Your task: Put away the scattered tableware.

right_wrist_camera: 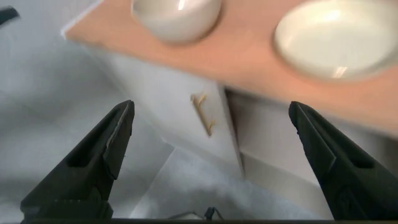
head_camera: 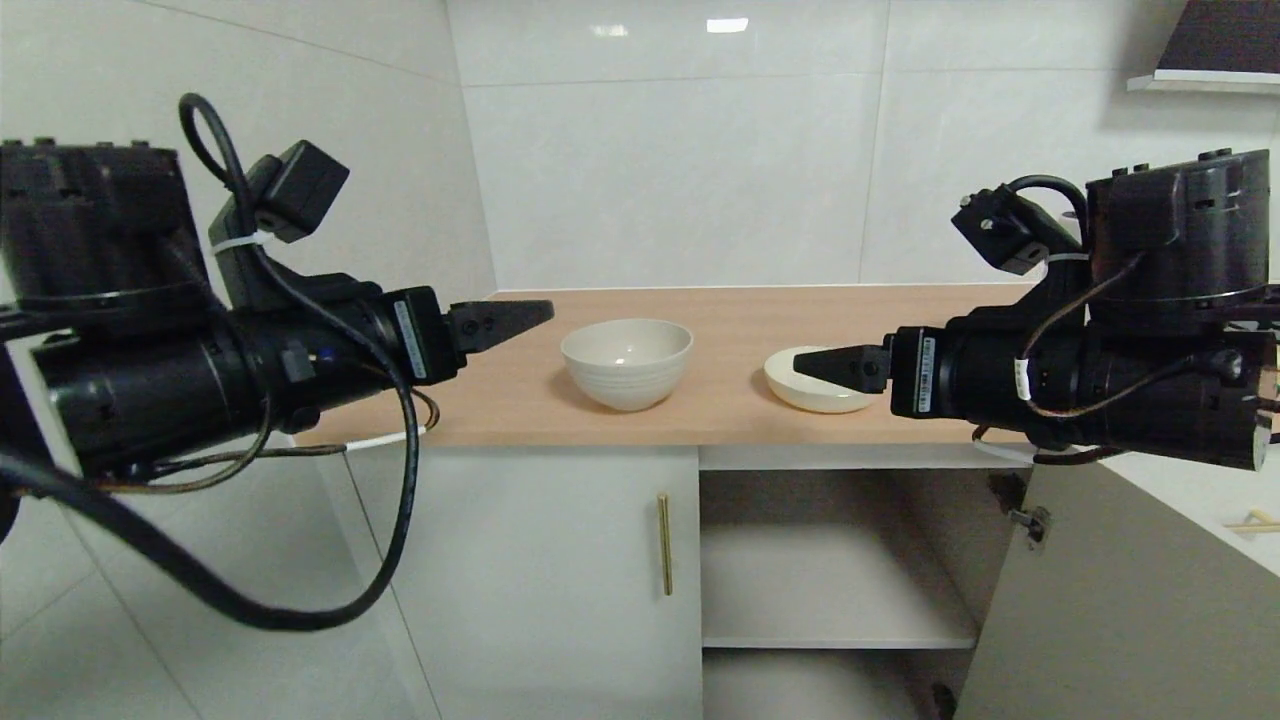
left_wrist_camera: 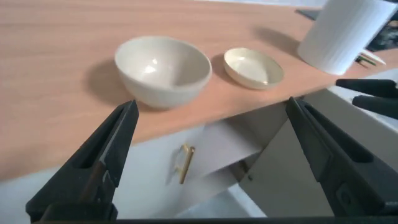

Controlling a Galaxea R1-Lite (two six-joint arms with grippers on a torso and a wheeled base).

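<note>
**Pale wood counter (head_camera: 740,320), two cream dishes, both grippers spread**

Glossy white wall tiles back the counter. A deep, round cream bowl (head_camera: 626,362) with faint ribs stands on it near the front edge. A shallow glazed dish (head_camera: 815,398) lies well apart from it, toward the robot's right.

In the head view, the left gripper (head_camera: 525,313) hangs beside the bowl and the right gripper (head_camera: 812,365) is in front of the dish. The wrist views show each pair of black wedge fingers parted wide, grasping nothing.

The left wrist view adds a white ribbed cylinder (left_wrist_camera: 345,31) beyond the dish. Below the counter, one cabinet door (head_camera: 560,560) has a slim brass handle (head_camera: 665,545), and beside it is an open compartment with a shelf (head_camera: 835,580).
</note>
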